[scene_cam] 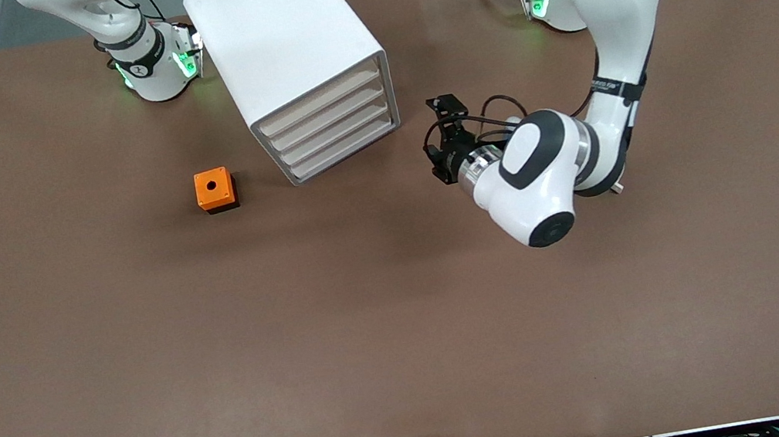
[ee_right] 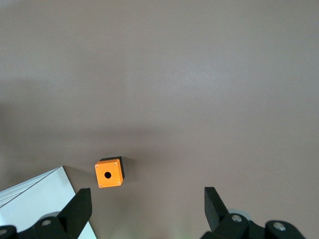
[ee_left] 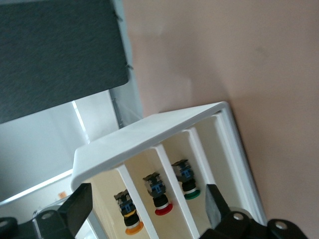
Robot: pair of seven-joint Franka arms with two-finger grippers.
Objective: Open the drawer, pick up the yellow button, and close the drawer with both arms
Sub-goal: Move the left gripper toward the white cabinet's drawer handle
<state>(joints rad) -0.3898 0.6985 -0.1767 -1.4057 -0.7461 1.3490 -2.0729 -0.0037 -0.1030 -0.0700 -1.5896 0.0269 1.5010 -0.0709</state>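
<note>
The button (ee_left: 130, 219) lies inside the drawer (scene_cam: 322, 99), the highest of four in the white cabinet (scene_cam: 281, 25). It shows only in the left wrist view, orange cap outward, with a red-capped button (ee_left: 160, 198) and a green-capped button (ee_left: 187, 183) in the drawers below. All four fronts sit flush, so the drawer is judged not yet opened. The button is judged light, rigid and apt to slip, best pinched across its body; the shallow drawer should slide easily if pulled by its front lip. The cabinet stands near the table's (scene_cam: 409, 340) edge by the robot bases. The left gripper (scene_cam: 433, 135) hovers just beside the drawer fronts, fingers spread, holding nothing. The right gripper (ee_right: 147, 209), likewise spread and empty, waits high over the table's left edge, well to the left of the orange cube (scene_cam: 215, 189).
</note>
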